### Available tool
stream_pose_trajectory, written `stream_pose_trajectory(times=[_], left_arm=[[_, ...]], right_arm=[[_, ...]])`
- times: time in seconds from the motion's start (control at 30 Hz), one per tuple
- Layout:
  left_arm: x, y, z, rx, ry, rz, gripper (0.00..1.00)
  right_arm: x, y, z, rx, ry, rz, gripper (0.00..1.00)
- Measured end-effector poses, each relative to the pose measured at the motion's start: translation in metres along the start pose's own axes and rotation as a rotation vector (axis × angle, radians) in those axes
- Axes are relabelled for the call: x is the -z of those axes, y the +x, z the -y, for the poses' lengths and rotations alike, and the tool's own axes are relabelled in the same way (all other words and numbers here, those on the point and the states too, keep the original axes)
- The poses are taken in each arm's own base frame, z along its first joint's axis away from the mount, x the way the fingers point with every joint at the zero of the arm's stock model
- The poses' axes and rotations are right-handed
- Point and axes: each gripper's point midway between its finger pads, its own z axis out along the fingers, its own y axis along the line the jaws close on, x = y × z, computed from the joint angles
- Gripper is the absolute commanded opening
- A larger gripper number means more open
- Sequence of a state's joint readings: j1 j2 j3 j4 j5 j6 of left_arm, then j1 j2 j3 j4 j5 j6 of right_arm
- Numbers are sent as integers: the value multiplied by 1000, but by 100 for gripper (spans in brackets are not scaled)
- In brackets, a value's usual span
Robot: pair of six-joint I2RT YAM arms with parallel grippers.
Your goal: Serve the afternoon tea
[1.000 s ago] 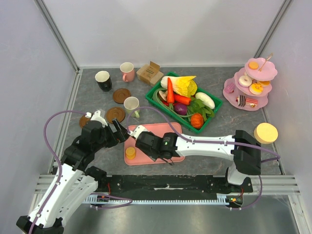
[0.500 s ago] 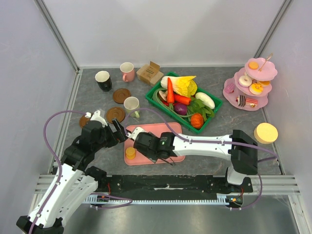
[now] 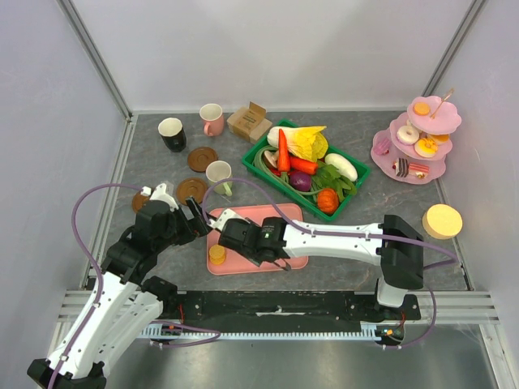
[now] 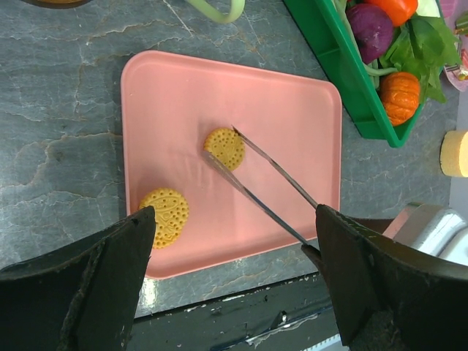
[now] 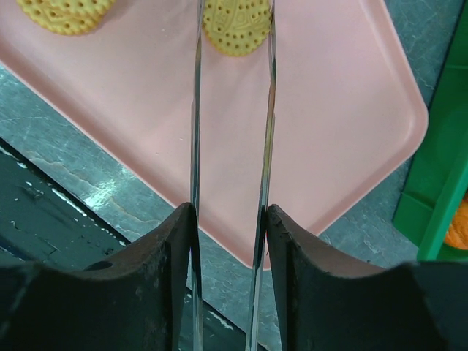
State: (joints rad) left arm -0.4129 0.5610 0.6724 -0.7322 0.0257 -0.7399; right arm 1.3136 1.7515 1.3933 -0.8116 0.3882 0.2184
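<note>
Early on: two stacked biscuits lie on the tray (image 4: pixel 292 110). The right claw (image 5: pixel 228 219) grips tongs (image 5: pixel 196 110) straddling a third biscuit (image 4: pixel 224 148). The left claw (image 4: pixel 234 219) gapes empty. Mugs (image 3: pixel 171 134) and the stand (image 3: pixel 418 142) sweets look unserved.

Orange biscuits (image 4: pixel 224 148) (dotted), pink tray (image 4: pixel 292 131)

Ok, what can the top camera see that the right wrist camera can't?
Only the top camera shows the black mug, the pink mug, the pale-green mug, the pink tiered stand and the cardboard box. Only the right wrist camera shows the tongs with a third biscuit between their blades; from above, the right arm hides it. Both show the pink tray, the two stacked biscuits and the green basket.
</note>
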Motion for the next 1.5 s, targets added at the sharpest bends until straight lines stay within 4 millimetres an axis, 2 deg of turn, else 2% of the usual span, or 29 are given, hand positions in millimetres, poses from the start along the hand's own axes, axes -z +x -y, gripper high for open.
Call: stream_pose_trajectory(times=[0.43, 0.53, 0.6, 0.7, 0.83, 0.9, 1.07, 1.2, 1.27, 1.33, 1.5], left_arm=[[0, 0, 0, 0, -1, 0, 96], [0, 0, 0, 0, 0, 0, 96], [0, 0, 0, 0, 2, 0, 96], [-1, -1, 2, 0, 9, 1, 96], [-6, -2, 8, 0, 31, -7, 96], [-11, -2, 10, 1, 40, -12, 96], [-23, -1, 18, 2, 70, -31, 96], [-32, 0, 21, 1, 90, -42, 96], [-36, 3, 22, 2, 98, -55, 96], [-39, 5, 22, 2, 100, -64, 96], [-41, 5, 26, 0, 128, -67, 96]], right_arm=[[18, -22, 28, -58, 133, 60, 44], [25, -25, 40, -96, 158, 74, 43], [30, -28, 56, -141, 179, 83, 42], [40, -30, 97, -241, 232, 99, 42], [67, -31, 175, -426, 341, 150, 41], [91, -28, 223, -536, 417, 197, 41], [157, -10, 322, -766, 624, 305, 40], [195, 18, 383, -902, 780, 334, 40], [206, 39, 414, -970, 862, 315, 40], [208, 57, 435, -1015, 918, 280, 40], [190, 93, 471, -1080, 980, 167, 40]])
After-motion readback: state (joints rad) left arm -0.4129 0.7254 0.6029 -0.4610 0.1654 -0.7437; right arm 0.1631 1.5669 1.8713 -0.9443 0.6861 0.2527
